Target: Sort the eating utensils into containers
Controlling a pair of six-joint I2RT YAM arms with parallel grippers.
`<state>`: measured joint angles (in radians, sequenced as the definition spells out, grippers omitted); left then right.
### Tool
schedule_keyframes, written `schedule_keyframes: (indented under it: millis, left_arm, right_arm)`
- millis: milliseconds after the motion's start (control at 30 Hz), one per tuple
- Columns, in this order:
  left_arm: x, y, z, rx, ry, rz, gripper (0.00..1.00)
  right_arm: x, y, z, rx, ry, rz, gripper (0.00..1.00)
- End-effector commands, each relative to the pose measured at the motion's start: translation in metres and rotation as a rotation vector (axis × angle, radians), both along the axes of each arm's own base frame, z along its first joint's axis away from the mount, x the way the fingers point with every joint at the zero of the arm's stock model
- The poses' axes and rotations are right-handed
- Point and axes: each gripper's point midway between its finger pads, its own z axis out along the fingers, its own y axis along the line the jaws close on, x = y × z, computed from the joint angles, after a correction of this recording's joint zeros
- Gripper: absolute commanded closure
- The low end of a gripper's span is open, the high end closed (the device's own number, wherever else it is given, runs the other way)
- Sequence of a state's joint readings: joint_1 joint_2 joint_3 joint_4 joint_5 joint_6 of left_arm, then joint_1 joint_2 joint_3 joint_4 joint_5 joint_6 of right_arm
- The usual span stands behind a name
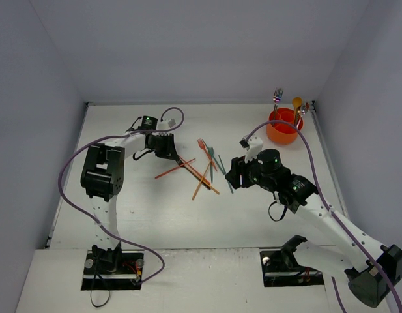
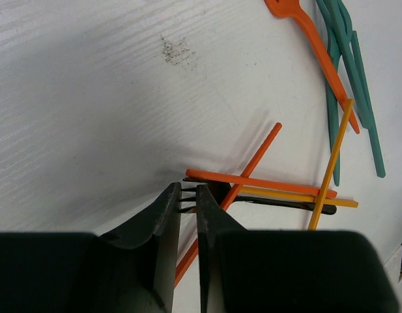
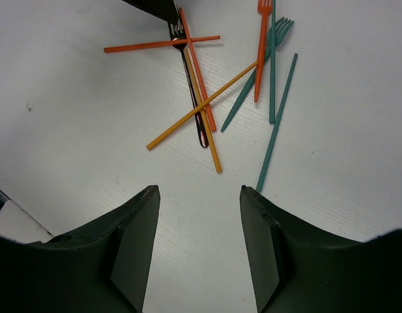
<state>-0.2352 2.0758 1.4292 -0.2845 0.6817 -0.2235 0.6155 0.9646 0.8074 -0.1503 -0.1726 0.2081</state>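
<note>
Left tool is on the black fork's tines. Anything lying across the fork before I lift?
Yes. Orange sticks and a yellow stick lie crossed over the black fork's handle, just beyond the left tool.

An orange cup (image 1: 283, 128) stands on the white counter (image 1: 122, 195), with a metallic fork (image 1: 277, 96) and a gold spoon (image 1: 296, 103) upright in it. Well left of the cup lie crossed utensils: an orange fork (image 1: 204, 151), teal pieces (image 1: 217, 162) and orange sticks (image 1: 173, 170). The left pincer (image 1: 180, 160) meets a dark utensil (image 1: 187, 167) on the scatter's side farthest from the cup. The right pincer (image 1: 230, 175) hovers at the side nearer the cup.
</note>
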Motion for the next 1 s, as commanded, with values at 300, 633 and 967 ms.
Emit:
schedule_keyframes:
  millis: [300,633,967]
  left_arm:
    - [0.052,0.037,0.081,0.194,-0.298,0.157,1.00]
    - [0.066,0.051,0.096,0.264,-0.338,0.186,1.00]
    - [0.089,0.055,0.116,0.288,-0.396,0.227,1.00]
  right_arm:
    - [0.006,-0.002,0.010,0.006,-0.051,-0.010,0.50]
    - [0.005,-0.005,0.011,0.007,-0.059,-0.020,0.50]
    - [0.002,-0.008,0.012,0.011,-0.064,-0.022,0.50]
